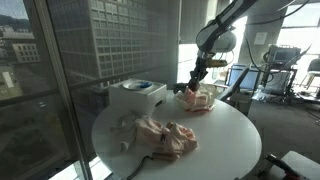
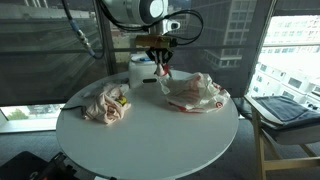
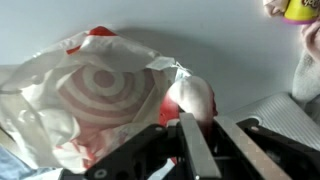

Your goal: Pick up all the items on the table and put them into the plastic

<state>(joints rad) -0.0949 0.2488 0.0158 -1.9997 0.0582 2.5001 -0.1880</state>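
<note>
A white plastic bag with a red bullseye lies crumpled on the round white table in both exterior views (image 1: 203,99) (image 2: 197,92) and fills the left of the wrist view (image 3: 95,95). My gripper (image 1: 197,74) (image 2: 163,68) (image 3: 213,128) hangs over the bag's edge. Its fingers are close together on a small rounded white and red item (image 3: 192,100) at the bag's rim. A crumpled pinkish heap (image 1: 162,136) (image 2: 105,104) with a small yellow piece (image 2: 122,98) lies apart on the table.
A white box (image 1: 137,96) (image 2: 143,70) stands on the table (image 1: 225,140) (image 2: 160,135) just behind the gripper. A yellow thing (image 3: 300,8) shows at the wrist view's top corner. Windows, a chair (image 2: 285,110) and lab gear surround the table.
</note>
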